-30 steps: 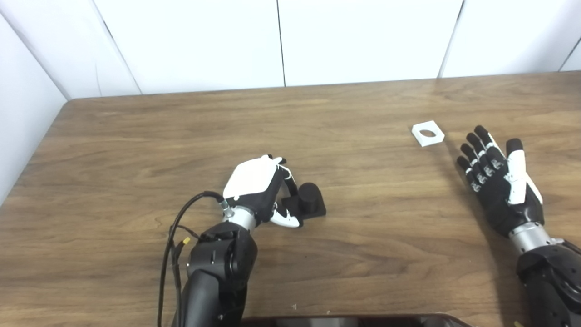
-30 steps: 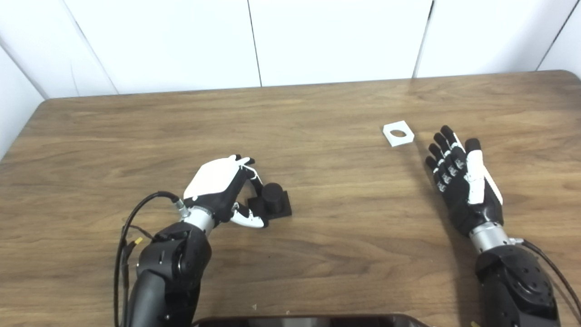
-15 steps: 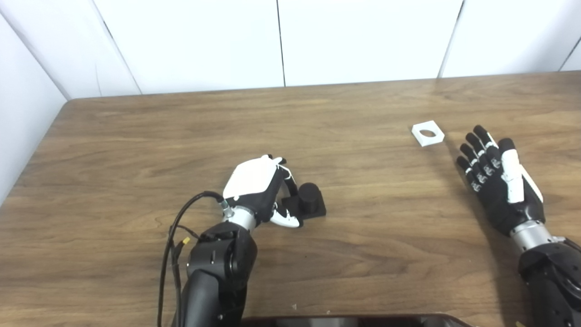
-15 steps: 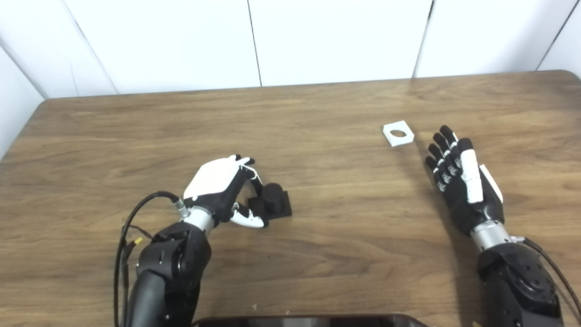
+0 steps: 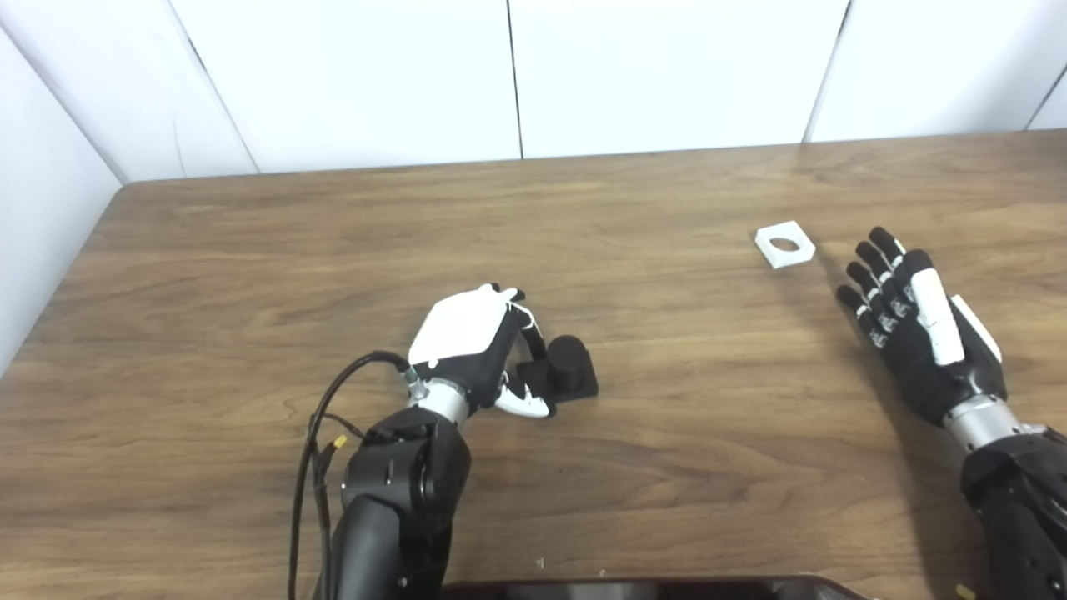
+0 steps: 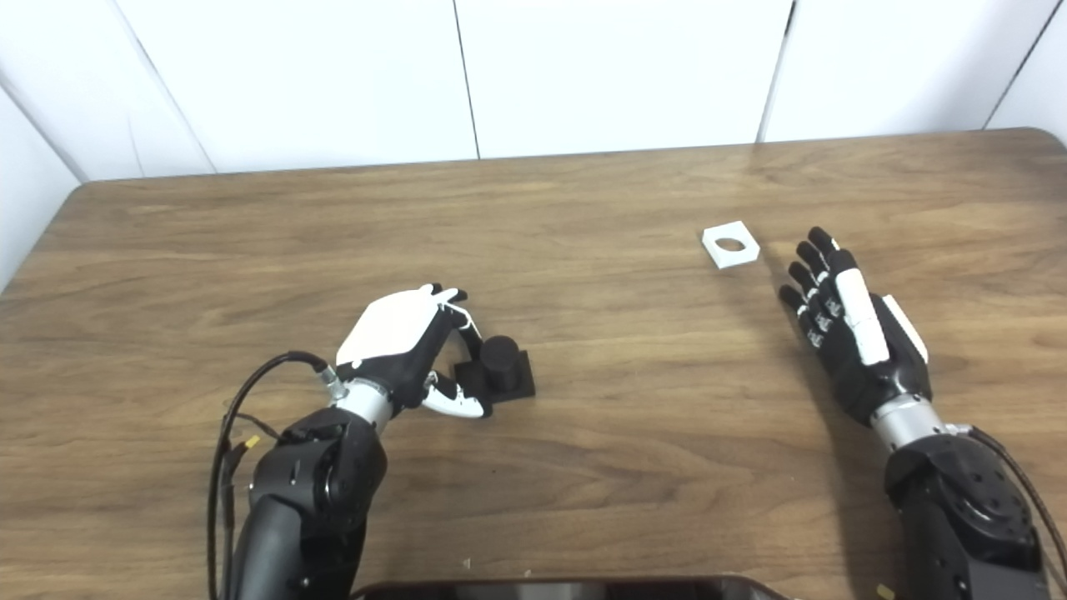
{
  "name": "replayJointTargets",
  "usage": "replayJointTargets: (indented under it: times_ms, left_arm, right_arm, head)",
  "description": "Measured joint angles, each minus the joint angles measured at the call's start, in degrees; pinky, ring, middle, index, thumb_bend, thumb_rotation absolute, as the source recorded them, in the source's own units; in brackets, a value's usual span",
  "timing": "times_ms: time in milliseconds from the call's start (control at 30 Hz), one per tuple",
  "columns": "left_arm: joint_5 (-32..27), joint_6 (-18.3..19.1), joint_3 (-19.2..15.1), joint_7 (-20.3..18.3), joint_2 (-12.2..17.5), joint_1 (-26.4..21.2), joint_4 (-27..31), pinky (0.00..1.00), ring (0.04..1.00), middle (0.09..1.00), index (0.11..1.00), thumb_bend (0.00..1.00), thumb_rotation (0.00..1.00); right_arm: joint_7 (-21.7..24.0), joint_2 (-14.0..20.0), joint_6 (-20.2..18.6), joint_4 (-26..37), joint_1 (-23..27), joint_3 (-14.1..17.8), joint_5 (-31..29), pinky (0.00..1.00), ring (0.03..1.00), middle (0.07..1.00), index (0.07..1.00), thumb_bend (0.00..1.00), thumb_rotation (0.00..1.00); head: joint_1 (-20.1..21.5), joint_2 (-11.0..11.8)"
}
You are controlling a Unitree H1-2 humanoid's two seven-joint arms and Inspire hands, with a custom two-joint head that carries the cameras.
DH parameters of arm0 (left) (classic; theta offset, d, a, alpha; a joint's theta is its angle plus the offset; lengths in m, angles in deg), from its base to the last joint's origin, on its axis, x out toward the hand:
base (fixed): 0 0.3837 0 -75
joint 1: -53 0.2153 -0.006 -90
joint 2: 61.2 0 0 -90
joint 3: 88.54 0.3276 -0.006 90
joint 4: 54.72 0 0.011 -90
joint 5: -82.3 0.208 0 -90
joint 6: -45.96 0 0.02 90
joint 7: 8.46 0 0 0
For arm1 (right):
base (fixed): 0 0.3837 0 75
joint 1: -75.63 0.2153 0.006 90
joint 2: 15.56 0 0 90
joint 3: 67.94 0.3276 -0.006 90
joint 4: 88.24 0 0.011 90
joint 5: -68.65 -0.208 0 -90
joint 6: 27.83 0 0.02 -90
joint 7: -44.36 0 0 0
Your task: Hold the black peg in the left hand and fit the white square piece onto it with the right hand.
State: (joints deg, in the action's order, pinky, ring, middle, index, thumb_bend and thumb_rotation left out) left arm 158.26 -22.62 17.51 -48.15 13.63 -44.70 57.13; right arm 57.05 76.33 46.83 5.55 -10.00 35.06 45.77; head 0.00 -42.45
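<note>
Step in hand: reach for the white piece, peg side already set. Left hand [image 5: 475, 346] is curled around the black peg [image 5: 565, 363], fingers and thumb on the near-left edge of its square base; the peg stands upright on the table [image 5: 250, 250], mid-left, base flat on the wood, not lifted.

Right hand [image 5: 917, 329] is released, fingers spread and straight, palm turned inward, holding nothing, low above the table at right. White square piece [image 5: 784, 245] lies flat just beyond and left of its fingertips, near but apart, round hole facing up.

Next move, as I judge it: the right hand goes forward and left, pinches the thin piece by its edges, lifts, carries it across to the peg, lines the hole up and presses down. A flat piece on wood looks hard to get under.

No brands, labels or readable writing anywhere.
</note>
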Motion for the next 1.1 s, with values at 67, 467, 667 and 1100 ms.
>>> replayJointTargets:
  times_ms: [67, 467, 667, 1100]
  left_arm:
    - [0.01, 0.00, 0.04, 0.01, -0.02, 0.00, 0.00, 1.00, 1.000, 0.944, 0.488, 0.52, 0.06]
    - [-0.01, 0.00, 0.20, 0.71, -0.05, 0.07, -0.02, 1.00, 1.000, 0.940, 0.488, 0.53, 0.06]
    - [-0.03, 0.01, 0.21, 1.20, -0.05, 0.22, -0.04, 1.00, 1.000, 0.940, 0.488, 0.52, 0.06]
    - [-0.19, 0.02, 0.37, 1.57, -0.08, 0.32, -0.08, 1.00, 1.000, 0.940, 0.488, 0.52, 0.06]
  right_arm:
    - [-0.31, 0.00, -0.71, 0.14, 0.58, 0.05, 0.00, 1.00, 1.000, 1.000, 1.000, 0.64, 0.78]
    - [-1.77, 1.56, -1.94, 0.51, 3.60, -0.27, 2.17, 1.00, 1.000, 1.000, 1.000, 0.64, 0.70]
    - [-1.62, 2.81, -1.76, 0.16, 5.67, -0.75, 4.11, 1.00, 1.000, 1.000, 1.000, 0.67, 0.67]
    - [-1.64, 8.26, -0.66, -5.04, 10.79, -4.96, 15.91, 0.96, 0.973, 0.958, 0.895, 0.72, 0.44]
  head:
    - [-0.09, 0.09]
    - [0.09, 0.44]
    - [0.00, 0.53]
    - [0.09, 0.44]
